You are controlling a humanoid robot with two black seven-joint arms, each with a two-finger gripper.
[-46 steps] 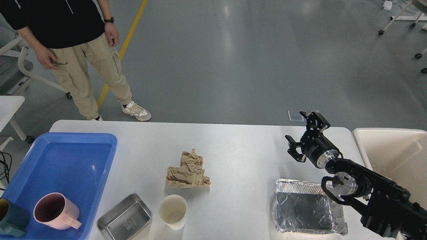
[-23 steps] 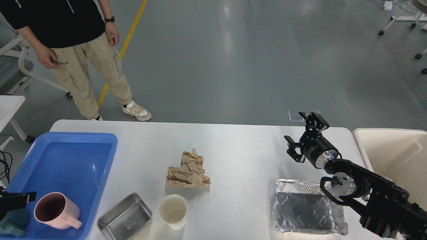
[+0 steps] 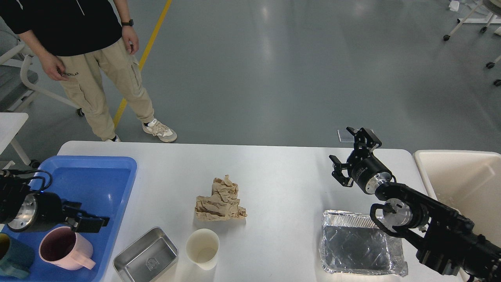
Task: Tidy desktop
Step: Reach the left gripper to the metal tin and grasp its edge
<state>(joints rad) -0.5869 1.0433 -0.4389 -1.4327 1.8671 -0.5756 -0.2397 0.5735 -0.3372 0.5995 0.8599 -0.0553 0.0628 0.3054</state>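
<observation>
Head view: right end effector hovers open above the bench. Left end effector over blue tray; jaw state indiscernible.

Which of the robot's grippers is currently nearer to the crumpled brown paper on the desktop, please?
Left, narrowly. The left gripper hangs over the blue tray, left of the crumpled brown paper. The right gripper is raised over the desktop, farther off to the paper's right.

Both arms matte black with silver metal joint rings; right gripper black, two-fingered; black cable loops at left arm.
</observation>
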